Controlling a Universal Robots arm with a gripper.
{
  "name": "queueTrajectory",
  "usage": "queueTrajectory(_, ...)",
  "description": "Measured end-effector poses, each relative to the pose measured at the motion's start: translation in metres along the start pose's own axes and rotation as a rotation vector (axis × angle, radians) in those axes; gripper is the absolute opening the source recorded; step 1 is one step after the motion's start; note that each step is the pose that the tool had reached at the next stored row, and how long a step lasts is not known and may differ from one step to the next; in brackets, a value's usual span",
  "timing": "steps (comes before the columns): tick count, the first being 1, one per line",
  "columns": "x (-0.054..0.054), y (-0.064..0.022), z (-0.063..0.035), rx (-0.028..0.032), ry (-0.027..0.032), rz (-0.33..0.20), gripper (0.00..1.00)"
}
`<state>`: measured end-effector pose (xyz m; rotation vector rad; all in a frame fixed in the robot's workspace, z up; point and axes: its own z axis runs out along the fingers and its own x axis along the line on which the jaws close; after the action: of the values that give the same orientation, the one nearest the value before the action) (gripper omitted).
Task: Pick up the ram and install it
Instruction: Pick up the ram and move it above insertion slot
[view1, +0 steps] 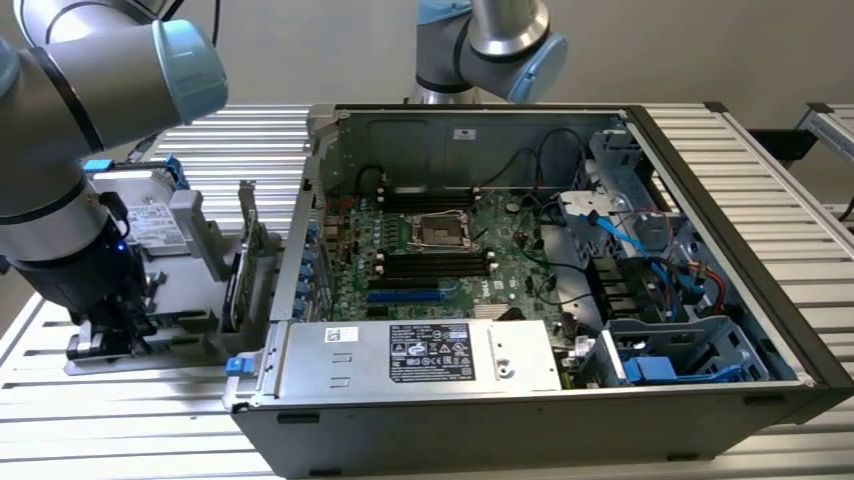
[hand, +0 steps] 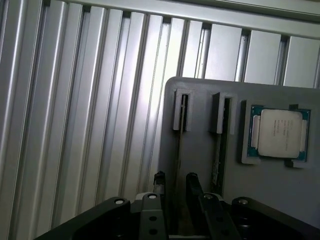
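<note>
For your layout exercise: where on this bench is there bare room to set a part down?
Free: bare table slats between the grey holder and the exterior view's lower-left corner, and slats beyond the computer case on that view's right. Crowded: inside the case, and the holder under the gripper.

The arm (view1: 80, 90) is built of thick silver-grey metal tubes joined by rounded housings, each closed with a pale blue cap (view1: 187, 60). Another joint (view1: 514, 40) of the same make, silver with a blue cap, shows at the back of the exterior view. The wrist (view1: 74, 250) is black, with a small blue light (view1: 123, 243) on it. The tool (hand: 175, 187) is black too, with two narrow dark fingers (hand: 193, 187) on grey mounts (hand: 150, 212) and bright round screws (hand: 119, 201) set in its body.
</note>
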<state>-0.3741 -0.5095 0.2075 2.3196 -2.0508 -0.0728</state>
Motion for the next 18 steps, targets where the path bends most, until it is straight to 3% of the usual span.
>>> queueTrajectory(18,-0.003,-0.0011,0.0115,0.0001,-0.0023,0.037,0.31)
